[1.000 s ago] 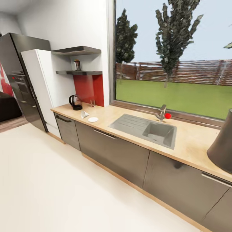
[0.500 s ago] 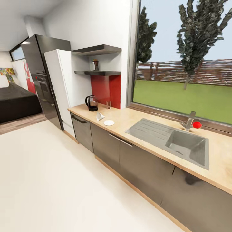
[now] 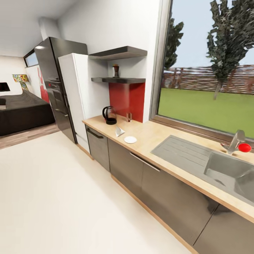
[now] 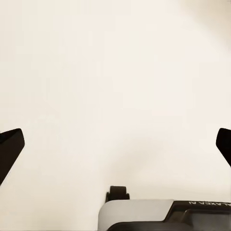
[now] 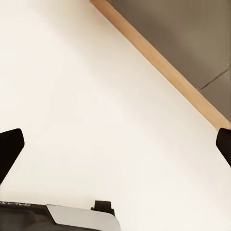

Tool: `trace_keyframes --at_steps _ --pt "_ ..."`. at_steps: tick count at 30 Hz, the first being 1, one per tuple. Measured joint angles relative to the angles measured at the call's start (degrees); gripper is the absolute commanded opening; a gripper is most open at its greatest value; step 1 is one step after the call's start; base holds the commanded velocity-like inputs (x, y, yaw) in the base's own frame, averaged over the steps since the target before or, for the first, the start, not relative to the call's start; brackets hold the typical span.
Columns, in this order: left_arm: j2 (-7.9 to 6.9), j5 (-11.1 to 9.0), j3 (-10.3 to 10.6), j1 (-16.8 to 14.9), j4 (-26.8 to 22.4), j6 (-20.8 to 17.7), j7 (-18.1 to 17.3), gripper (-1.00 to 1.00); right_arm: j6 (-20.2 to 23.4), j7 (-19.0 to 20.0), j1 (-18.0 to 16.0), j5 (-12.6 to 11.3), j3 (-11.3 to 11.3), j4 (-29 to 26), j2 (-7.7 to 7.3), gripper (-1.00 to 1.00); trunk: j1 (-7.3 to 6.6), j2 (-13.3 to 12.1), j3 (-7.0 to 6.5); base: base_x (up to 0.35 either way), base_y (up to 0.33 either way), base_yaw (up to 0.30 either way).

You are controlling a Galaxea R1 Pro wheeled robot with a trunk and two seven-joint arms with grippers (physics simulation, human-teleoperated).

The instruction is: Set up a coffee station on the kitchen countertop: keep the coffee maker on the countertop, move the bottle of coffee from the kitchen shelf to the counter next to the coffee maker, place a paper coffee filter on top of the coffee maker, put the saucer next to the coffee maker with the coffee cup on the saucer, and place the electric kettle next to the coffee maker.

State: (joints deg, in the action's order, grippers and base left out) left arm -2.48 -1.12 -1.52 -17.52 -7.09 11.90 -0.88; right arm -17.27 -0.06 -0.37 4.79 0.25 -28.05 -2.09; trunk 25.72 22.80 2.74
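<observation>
The kitchen countertop (image 3: 155, 135) runs along the window wall. At its far left end stands the glass electric kettle (image 3: 109, 115). In front of it lie the white paper coffee filter (image 3: 119, 131) and the white saucer (image 3: 130, 139). The bottle of coffee (image 3: 115, 71) stands on the dark kitchen shelf (image 3: 121, 80) above them. The coffee maker and the coffee cup are out of view. My left gripper (image 4: 115, 149) is open over pale floor with nothing between its fingers. My right gripper (image 5: 115, 147) is open too, above the floor near the cabinet plinth (image 5: 159, 62).
A small glass (image 3: 129, 117) stands by the red backsplash. The grey sink (image 3: 225, 169) with its tap (image 3: 234, 141) and a red ball (image 3: 244, 147) is at the right. A white cabinet (image 3: 76, 95) and black fridge (image 3: 58, 84) end the counter. Wide pale floor (image 3: 63, 197) lies in front.
The camera has turned left along the counter, so the kettle end now sits nearer the picture's middle. The coffee maker, at the right edge a second ago, has left the view.
</observation>
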Motion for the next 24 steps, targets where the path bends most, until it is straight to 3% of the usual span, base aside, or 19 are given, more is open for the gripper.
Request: trace_keyframes --at_steps 24 --pt "-0.05 0.0 0.0 0.0 0.0 0.0 0.0 1.0 0.1 0.0 0.0 0.0 0.0 0.0 0.0 1.0 0.0 0.0 0.0 0.325 0.169 0.0"
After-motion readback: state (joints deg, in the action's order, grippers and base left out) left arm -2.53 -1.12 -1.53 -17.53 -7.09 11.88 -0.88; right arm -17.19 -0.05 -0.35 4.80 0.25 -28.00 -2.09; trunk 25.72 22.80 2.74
